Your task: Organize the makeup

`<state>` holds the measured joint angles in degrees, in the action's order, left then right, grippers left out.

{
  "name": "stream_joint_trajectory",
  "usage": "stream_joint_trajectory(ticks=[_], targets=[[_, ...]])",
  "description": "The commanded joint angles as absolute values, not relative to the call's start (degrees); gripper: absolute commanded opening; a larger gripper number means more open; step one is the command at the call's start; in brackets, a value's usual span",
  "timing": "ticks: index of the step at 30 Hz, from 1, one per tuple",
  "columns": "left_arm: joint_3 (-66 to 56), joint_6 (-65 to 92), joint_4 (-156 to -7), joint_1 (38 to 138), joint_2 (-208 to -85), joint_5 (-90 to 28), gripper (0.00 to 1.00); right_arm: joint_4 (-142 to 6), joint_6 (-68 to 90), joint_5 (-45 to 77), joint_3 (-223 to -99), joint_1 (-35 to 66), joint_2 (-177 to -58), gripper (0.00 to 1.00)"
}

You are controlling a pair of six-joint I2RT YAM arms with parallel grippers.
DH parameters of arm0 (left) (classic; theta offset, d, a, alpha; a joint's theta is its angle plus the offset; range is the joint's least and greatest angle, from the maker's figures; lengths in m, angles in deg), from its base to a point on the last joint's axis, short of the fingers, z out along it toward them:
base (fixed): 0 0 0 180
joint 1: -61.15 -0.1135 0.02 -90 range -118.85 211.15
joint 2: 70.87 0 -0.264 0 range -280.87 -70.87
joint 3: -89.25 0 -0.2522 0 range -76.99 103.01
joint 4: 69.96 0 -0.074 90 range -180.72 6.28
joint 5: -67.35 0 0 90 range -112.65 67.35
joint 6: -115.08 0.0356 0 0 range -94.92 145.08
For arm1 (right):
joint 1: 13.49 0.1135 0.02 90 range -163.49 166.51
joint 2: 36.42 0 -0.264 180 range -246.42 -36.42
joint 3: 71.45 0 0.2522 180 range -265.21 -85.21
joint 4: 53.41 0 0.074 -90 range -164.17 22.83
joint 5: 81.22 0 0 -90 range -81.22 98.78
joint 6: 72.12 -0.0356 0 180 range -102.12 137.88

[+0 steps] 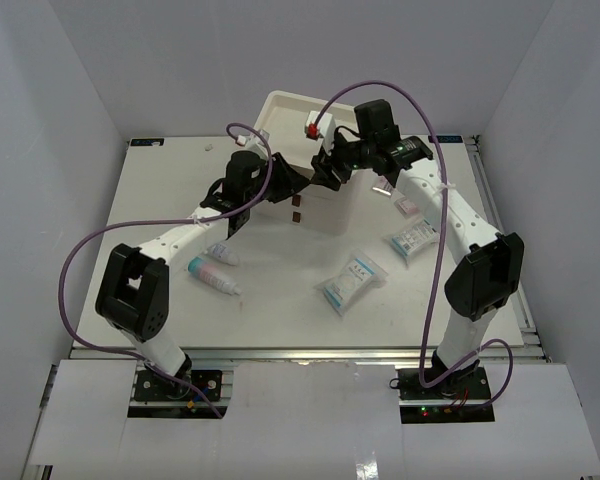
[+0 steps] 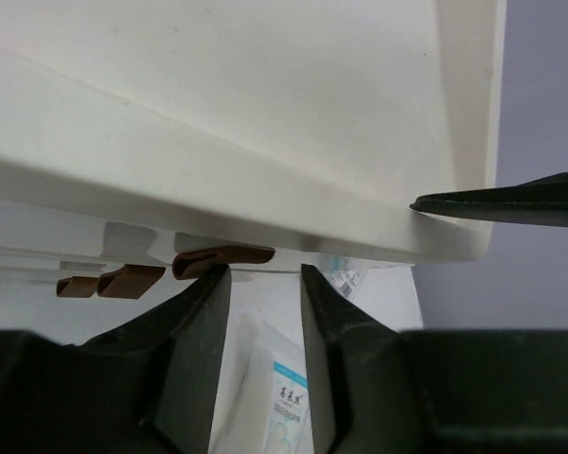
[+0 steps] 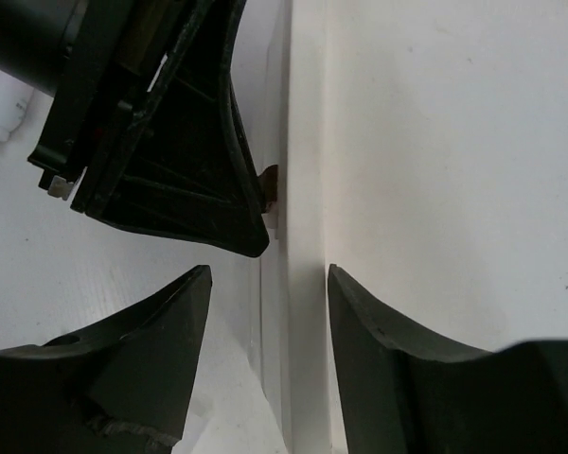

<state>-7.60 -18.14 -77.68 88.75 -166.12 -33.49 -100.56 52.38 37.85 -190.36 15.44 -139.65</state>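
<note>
The cream three-drawer box (image 1: 292, 112) stands at the back centre. My left gripper (image 1: 288, 186) is open at its left front, and in the left wrist view (image 2: 265, 274) its tips sit just under a brown drawer handle (image 2: 222, 257). My right gripper (image 1: 330, 172) is open at the box's top front; in the right wrist view (image 3: 268, 274) its jaws straddle a box edge (image 3: 303, 189). Two white-and-pink tubes (image 1: 216, 275) lie on the left. Two blue-and-white packets (image 1: 352, 282) (image 1: 412, 238) and pink-white sachets (image 1: 405, 205) lie on the right. No sponges are in view.
White walls close in the table (image 1: 280, 320) on three sides. Purple cables loop above both arms. The two grippers are close together at the box front; the right finger shows in the left wrist view (image 2: 511, 200).
</note>
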Motion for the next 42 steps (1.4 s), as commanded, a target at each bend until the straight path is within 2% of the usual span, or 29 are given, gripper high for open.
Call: stream_joint_trajectory(ticks=[1, 5, 8, 12, 18, 27, 30, 35, 40, 42], targets=[[-13.96, -16.43, -75.03, 88.57, -155.5, -31.98, 0.58, -99.98, 48.5, 41.3, -194.73, 12.46, -132.36, 0.64], [-23.68, -17.39, -73.57, 88.57, -146.64, -31.63, 0.69, -99.76, 45.39, 49.31, -193.43, 5.42, -127.78, 0.69], [-32.1, -17.83, -71.66, 88.55, -142.72, -31.16, 0.77, -99.39, 45.83, 58.04, -186.2, -3.53, -123.65, 0.75], [-35.72, -15.65, -66.18, 88.49, -144.98, -31.65, 0.82, -98.74, 46.33, 65.53, -176.14, -10.72, -118.2, 0.77], [-27.04, -5.9, -62.63, 88.49, -158.77, -33.11, 0.81, -96.3, 44.72, 70.09, -160.36, -18.44, -111.55, 0.77], [-16.15, 1.87, -61.31, 88.52, -169.92, -27.74, 0.78, -95.3, 45.16, 70.65, -154.24, -22.42, -109.76, 0.77], [-13.65, 1.95, -62.32, 88.57, -171.76, -26.68, 0.72, -94.7, 44.55, 70.95, -154.2, -22.67, -110.59, 0.77], [-13.36, 0.07, -61.6, 88.57, -172.29, -26.71, 0.54, -92.92, 43.09, 70.86, -153.64, -22.73, -111.19, 0.77], [-14.01, -1.62, -61.37, 88.51, -171.89, -28.05, 0.26, -92.35, 42.84, 70.44, -152.55, -22.74, -111.09, 0.76], [-14.2, -1.95, -61.41, 88.57, -171.48, -28.63, 0.18, -92.22, 42.89, 70.2, -152.12, -22.81, -110.9, 0.76]])
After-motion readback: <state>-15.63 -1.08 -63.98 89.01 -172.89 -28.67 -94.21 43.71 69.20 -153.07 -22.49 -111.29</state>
